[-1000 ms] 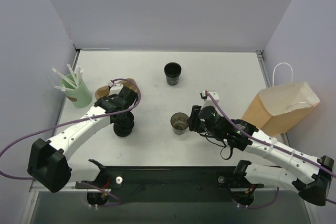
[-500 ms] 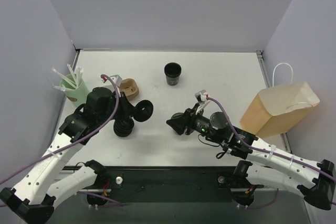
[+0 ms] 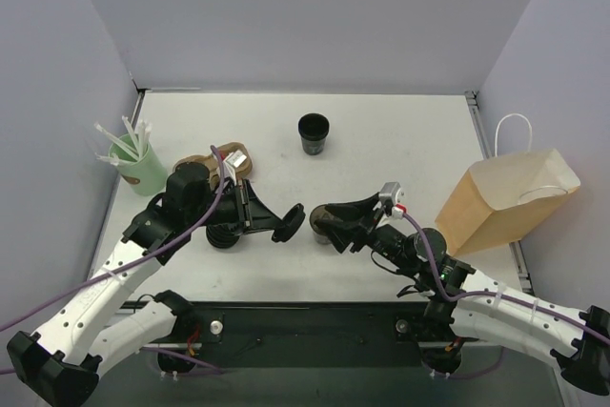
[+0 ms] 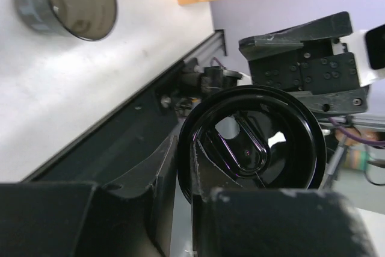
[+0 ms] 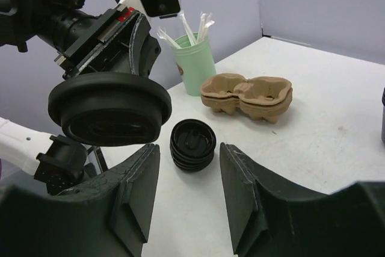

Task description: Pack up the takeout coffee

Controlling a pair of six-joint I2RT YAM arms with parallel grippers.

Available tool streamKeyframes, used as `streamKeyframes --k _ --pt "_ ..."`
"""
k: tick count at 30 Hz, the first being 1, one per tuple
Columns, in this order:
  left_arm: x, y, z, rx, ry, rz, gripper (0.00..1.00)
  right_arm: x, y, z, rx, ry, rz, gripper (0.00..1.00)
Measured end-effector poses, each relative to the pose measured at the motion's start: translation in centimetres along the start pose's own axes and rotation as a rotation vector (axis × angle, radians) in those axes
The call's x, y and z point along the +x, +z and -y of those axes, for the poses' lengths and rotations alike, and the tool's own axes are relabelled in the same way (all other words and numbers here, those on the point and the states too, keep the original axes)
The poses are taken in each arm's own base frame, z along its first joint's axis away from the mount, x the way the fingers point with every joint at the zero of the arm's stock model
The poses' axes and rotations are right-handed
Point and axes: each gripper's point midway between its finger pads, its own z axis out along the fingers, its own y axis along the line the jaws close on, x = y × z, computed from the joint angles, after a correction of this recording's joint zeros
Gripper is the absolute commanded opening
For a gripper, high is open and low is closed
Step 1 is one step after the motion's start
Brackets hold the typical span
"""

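Seemingly barely underway: pinching a black lid (image 3: pixel 289 222) in the left pincer (image 3: pixel 276 221) at 9 o'clock of the uncapped takeout coffee (image 3: pixel 322 228) on the table (image 3: pixel 400 140), gaping empty with the right pincer (image 5: pixel 189 154) at its 3 o'clock, lacking capping and loading into the paper bag (image 3: pixel 510 199) farther toward 3 o'clock.

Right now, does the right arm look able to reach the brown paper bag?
Probably yes. The brown paper bag stands beside the right arm with nothing between them, and the right gripper is open and empty, though pointing away.
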Motion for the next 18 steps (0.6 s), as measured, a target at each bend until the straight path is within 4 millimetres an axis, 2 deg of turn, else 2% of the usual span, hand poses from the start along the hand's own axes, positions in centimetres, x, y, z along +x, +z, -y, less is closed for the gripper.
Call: streamKeyframes --k 6,12,14,18 --pt "0.8 0.0 1.4 0.105 -0.066 -0.031 0.0 -0.3 0.9 -1.4 -0.063 -0.004 0.002 0.45" --pt "0.4 0.0 3.1 0.194 -0.097 -0.023 0.0 1.6 2.4 -3.6 -0.112 0.081 -0.045 0.44" --pt "0.1 -0.1 3.3 0.205 -0.098 -0.013 0.0 1.5 2.9 -4.2 -0.123 0.096 -0.041 0.4" --pt "-0.3 -0.3 3.9 0.23 -0.09 0.005 0.0 0.5 3.3 -5.0 -0.144 0.141 0.009 0.41"
